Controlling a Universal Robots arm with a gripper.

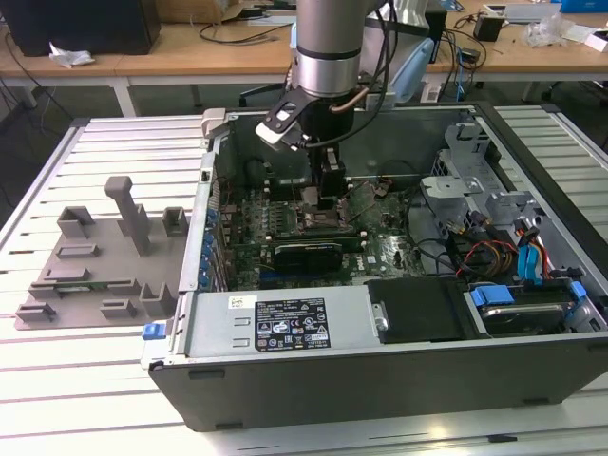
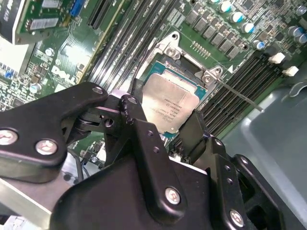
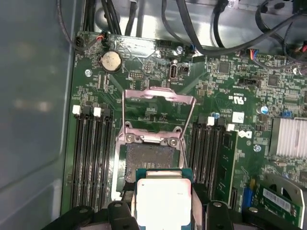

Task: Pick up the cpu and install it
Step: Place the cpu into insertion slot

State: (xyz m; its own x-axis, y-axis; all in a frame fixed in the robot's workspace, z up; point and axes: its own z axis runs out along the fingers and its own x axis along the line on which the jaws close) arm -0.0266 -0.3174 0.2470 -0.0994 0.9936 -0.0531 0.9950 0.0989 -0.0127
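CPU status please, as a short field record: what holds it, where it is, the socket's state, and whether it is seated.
cpu: gripped between the fingers, metal top up
position: partly over the socket on the motherboard, inside the computer case
socket: load plate raised, contact field bare
seated: not yet
moulded tray: outside the case, on the exterior view's left

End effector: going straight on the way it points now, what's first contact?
Probably the open socket on the motherboard: the end effector points down at it, gripping the cpu, so the cpu's underside would likely touch first. The gap between them is hard to judge.
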